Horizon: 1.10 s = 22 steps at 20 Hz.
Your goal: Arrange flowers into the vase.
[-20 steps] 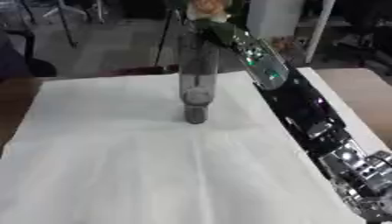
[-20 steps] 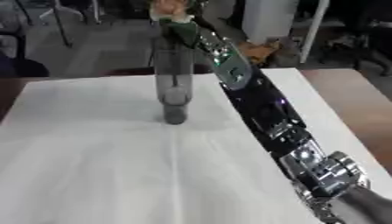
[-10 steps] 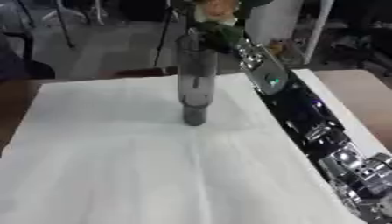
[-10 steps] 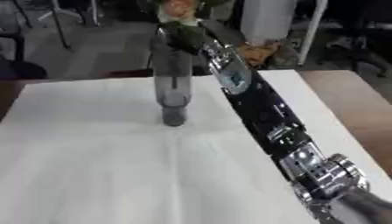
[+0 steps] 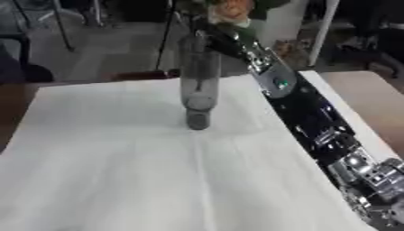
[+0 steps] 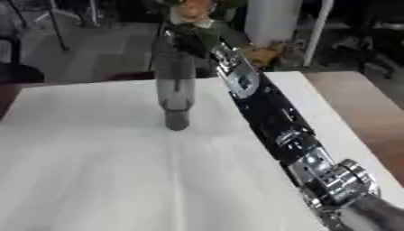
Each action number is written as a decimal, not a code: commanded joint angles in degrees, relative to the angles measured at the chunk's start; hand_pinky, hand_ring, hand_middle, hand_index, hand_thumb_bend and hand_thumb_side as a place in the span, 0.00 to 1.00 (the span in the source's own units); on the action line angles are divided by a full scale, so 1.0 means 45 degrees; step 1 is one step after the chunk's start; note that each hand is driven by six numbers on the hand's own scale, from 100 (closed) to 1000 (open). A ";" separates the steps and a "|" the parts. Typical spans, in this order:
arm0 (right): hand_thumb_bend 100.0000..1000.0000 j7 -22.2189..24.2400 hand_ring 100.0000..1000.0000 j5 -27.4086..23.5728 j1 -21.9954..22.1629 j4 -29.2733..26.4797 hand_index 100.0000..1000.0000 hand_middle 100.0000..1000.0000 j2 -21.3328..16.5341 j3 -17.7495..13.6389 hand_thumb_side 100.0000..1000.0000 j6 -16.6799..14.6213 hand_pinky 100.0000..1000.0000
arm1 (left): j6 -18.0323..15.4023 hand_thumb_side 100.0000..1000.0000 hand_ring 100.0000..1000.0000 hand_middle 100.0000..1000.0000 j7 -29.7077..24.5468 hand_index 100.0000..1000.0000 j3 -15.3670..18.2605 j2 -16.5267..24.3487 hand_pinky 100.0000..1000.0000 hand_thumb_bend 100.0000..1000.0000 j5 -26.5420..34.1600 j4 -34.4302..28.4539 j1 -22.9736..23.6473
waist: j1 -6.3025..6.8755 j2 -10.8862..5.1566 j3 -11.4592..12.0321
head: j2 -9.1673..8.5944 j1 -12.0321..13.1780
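A tall grey glass vase (image 5: pixel 197 81) stands upright on the white tablecloth (image 5: pixel 142 171), near the table's far middle. My right arm (image 5: pixel 315 122) stretches from the lower right up to the vase's mouth. My right hand (image 6: pixel 193 38) is at the vase's top, curled on an orange flower (image 6: pixel 192 8) with green leaves, held right above the rim. The stem shows through the vase as a dark line inside it. My left hand shows in neither view.
The table's wooden top (image 5: pixel 371 99) shows to the right of the cloth. Beyond the far edge are a floor, chair legs (image 5: pixel 63 27) and a white pillar (image 6: pixel 272 22).
The flower and my right hand have come down a little toward the vase's mouth. The camera has tilted, so the whole picture has shifted slightly.
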 commanded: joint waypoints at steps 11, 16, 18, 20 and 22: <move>0.17 0.0096 0.92 -0.0812 -0.0146 -0.1255 0.98 0.86 -0.0407 -0.0022 0.89 -0.0214 1.00 | -0.0034 0.81 0.58 0.49 0.0092 0.60 0.0111 0.0106 0.52 0.58 -0.0006 -0.0099 -0.0046 | -0.0038 -0.0061 -0.0105 | -0.0128 -0.0012; 0.17 0.0132 0.92 -0.0837 -0.0140 -0.1299 0.98 0.86 -0.0414 -0.0023 0.89 -0.0220 1.00 | -0.0036 0.81 0.58 0.49 0.0094 0.60 0.0111 0.0107 0.52 0.58 -0.0004 -0.0097 -0.0046 | -0.0037 -0.0062 -0.0106 | -0.0128 -0.0013; 0.17 0.0133 0.92 -0.0837 -0.0140 -0.1301 0.98 0.86 -0.0414 -0.0023 0.89 -0.0219 1.00 | -0.0036 0.81 0.58 0.49 0.0094 0.60 0.0111 0.0107 0.52 0.58 -0.0004 -0.0097 -0.0046 | -0.0037 -0.0062 -0.0106 | -0.0128 -0.0013; 0.17 0.0134 0.92 -0.0838 -0.0140 -0.1302 0.98 0.86 -0.0415 -0.0023 0.89 -0.0218 1.00 | -0.0037 0.81 0.58 0.49 0.0094 0.60 0.0111 0.0107 0.52 0.58 -0.0004 -0.0097 -0.0046 | -0.0037 -0.0062 -0.0106 | -0.0128 -0.0013; 0.65 0.0158 1.00 -0.0818 -0.0159 -0.1341 1.00 0.98 -0.0408 0.0015 0.72 -0.0241 1.00 | -0.0033 0.81 0.58 0.49 0.0089 0.60 0.0105 0.0104 0.52 0.59 -0.0003 -0.0094 -0.0046 | -0.0036 -0.0067 -0.0115 | -0.0136 -0.0047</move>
